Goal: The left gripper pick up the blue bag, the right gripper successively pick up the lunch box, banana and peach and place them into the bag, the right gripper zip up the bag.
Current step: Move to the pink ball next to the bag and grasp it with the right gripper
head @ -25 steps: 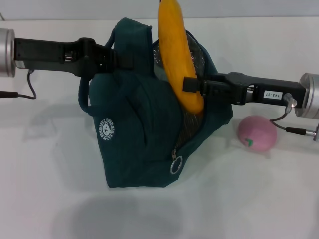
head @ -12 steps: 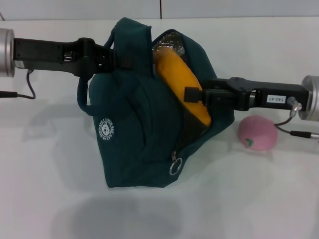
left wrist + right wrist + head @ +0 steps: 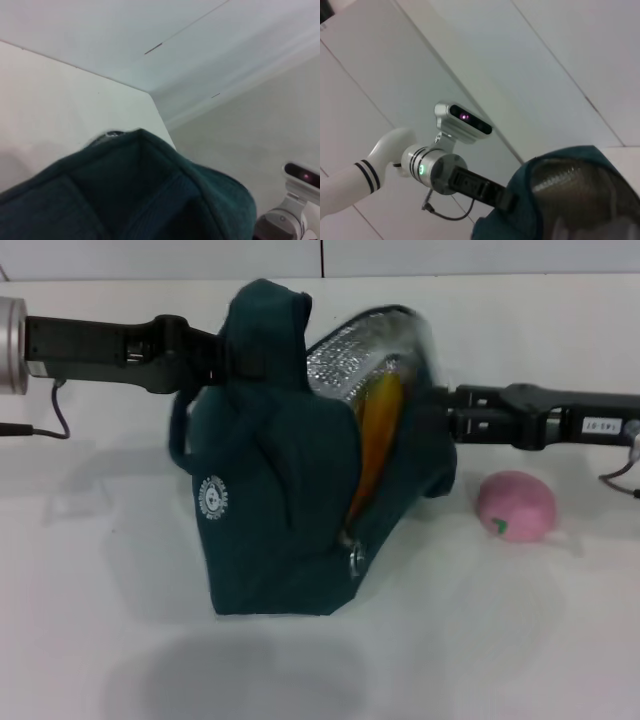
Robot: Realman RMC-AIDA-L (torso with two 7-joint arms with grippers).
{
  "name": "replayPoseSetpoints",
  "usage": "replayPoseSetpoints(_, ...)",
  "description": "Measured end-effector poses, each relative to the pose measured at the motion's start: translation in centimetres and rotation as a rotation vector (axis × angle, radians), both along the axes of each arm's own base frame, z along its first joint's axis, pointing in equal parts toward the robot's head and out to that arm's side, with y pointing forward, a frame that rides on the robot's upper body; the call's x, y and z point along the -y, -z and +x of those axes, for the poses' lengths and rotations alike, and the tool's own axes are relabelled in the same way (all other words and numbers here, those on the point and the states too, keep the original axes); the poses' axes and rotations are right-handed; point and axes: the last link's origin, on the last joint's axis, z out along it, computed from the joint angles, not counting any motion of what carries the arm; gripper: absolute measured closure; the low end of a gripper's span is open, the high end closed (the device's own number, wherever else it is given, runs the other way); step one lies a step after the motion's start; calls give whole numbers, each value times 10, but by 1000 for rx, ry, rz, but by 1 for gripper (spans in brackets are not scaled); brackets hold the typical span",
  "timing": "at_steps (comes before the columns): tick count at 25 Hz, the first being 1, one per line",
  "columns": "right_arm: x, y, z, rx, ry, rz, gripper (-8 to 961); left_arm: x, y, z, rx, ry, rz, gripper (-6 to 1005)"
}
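Teal blue bag (image 3: 270,490) hangs from left gripper (image 3: 232,352), clamped on its top edge; banana (image 3: 378,435) inside.
R gripper (image 3: 440,412) beside bag mouth, fingers wide open; foil lip may snag it, tipping bag toward peach (image 3: 515,505).

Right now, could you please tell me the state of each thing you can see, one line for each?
blue bag: held up by its top, mouth open, foil lining showing.
banana: inside the bag, only partly visible.
peach: on the table beside the bag, not yet packed.
left gripper: at the bag's top, holding it.
right gripper: at the bag's opening, fingers open.
lunch box: not visible.
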Motion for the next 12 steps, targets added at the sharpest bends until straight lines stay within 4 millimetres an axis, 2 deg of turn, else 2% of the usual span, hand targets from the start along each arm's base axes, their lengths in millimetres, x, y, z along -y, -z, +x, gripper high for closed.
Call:
replayPoseSetpoints(1, 0, 0, 0, 0, 0, 0, 144, 0, 0, -1, 0, -1, 0, 959)
replayPoseSetpoints(2, 0, -12, -3, -11, -26, 24, 144, 1, 0, -1, -1, -3, 0, 959)
replayPoseSetpoints(4, 0, -23, -4, -25, -41, 41, 144, 1, -1, -3, 0, -8, 1, 959)
replayPoseSetpoints(7, 3, -48, -1, -9, -28, 62, 145, 2, -1, -4, 1, -11, 2, 959)
replayPoseSetpoints(9, 5, -68, 7, 74, -5, 67, 146, 2, -1, -4, 2, -10, 3, 959)
replayPoseSetpoints(12, 5, -81, 18, 189, 16, 73, 146, 2, -1, -4, 3, -8, 4, 959)
